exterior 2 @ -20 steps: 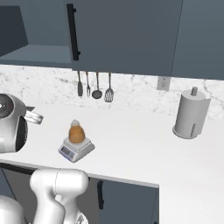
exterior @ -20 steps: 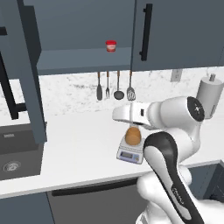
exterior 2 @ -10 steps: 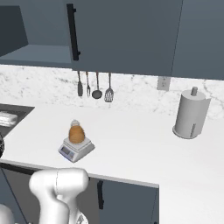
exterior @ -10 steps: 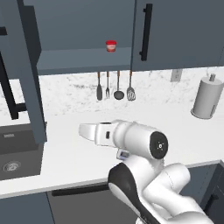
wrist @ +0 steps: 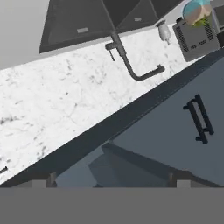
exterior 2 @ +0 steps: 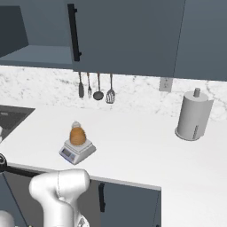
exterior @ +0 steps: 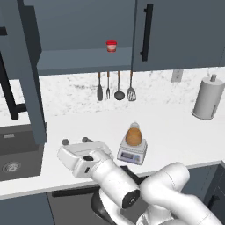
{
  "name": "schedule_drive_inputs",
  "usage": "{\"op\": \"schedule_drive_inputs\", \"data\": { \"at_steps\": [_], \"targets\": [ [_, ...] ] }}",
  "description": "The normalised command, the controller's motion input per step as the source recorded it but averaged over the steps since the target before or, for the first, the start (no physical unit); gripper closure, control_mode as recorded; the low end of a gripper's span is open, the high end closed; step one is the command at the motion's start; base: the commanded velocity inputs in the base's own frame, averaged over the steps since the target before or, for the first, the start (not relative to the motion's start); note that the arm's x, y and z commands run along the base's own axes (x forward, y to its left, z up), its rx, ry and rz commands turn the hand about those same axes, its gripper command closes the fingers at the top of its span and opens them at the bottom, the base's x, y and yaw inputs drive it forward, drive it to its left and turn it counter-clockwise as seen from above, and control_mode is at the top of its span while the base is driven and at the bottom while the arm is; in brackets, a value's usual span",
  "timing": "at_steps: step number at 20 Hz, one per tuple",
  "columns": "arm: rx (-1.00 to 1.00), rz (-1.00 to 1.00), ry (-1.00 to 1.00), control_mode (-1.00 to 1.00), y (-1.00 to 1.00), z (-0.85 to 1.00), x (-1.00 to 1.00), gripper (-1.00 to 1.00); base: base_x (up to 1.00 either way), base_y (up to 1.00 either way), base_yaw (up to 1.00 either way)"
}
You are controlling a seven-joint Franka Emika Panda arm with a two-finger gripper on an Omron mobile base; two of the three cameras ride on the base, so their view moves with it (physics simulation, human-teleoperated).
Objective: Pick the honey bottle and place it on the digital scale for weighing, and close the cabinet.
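Marble backsplash ran behind a white surface [exterior: 184, 132] where the scale [exterior: 132, 152] sat, with the honey bottle [exterior: 133, 136] standing upright on its plate, so the weighing half of the task looked finished. In the right base view the bottle [exterior 2: 77, 135] rested on the scale [exterior 2: 76, 150] the same way, well apart from the paper towel roll [exterior 2: 191, 116] at the back right.

Above, the cabinet [exterior: 88, 30] was partly open: its left door [exterior: 24, 70] stood swung out toward the camera, exposing a shelf with a small red-lidded jar [exterior: 111, 45], while the right door with its black handle [exterior: 146, 32] was flush. The gripper [exterior: 75, 141] sat low at the front of the surface, left of the scale and just right of the open door's lower edge (probably lining up to push it shut). Its fingers carried nothing, but whether they were spread or closed I could not tell. A sink [exterior: 13, 154] lay further left.
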Motion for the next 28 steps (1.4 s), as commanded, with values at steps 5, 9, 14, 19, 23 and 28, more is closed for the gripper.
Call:
{"op": "schedule_drive_inputs", "data": {
  "at_steps": [5,9,14,19,23,28],
  "targets": [
    [0.19,0.00,-0.28,-1.00,0.90,-0.05,0.00,-1.00,0.00,0.00,0.00],
    [0.13,0.00,-0.28,-1.00,0.99,0.00,0.00,-1.00,0.00,0.00,0.00],
    [0.16,0.00,-0.25,-1.00,1.00,-0.01,0.00,-1.00,0.00,0.00,0.00],
    [0.28,0.00,-0.25,-1.00,0.82,-0.01,-0.09,-1.00,0.00,0.00,0.00],
    [0.32,0.00,-0.29,-1.00,0.59,0.00,-0.11,-1.00,0.00,0.00,0.00],
    [0.35,0.00,-0.32,-1.00,0.12,0.02,-0.13,-1.00,0.00,0.00,0.00]
  ]
}}
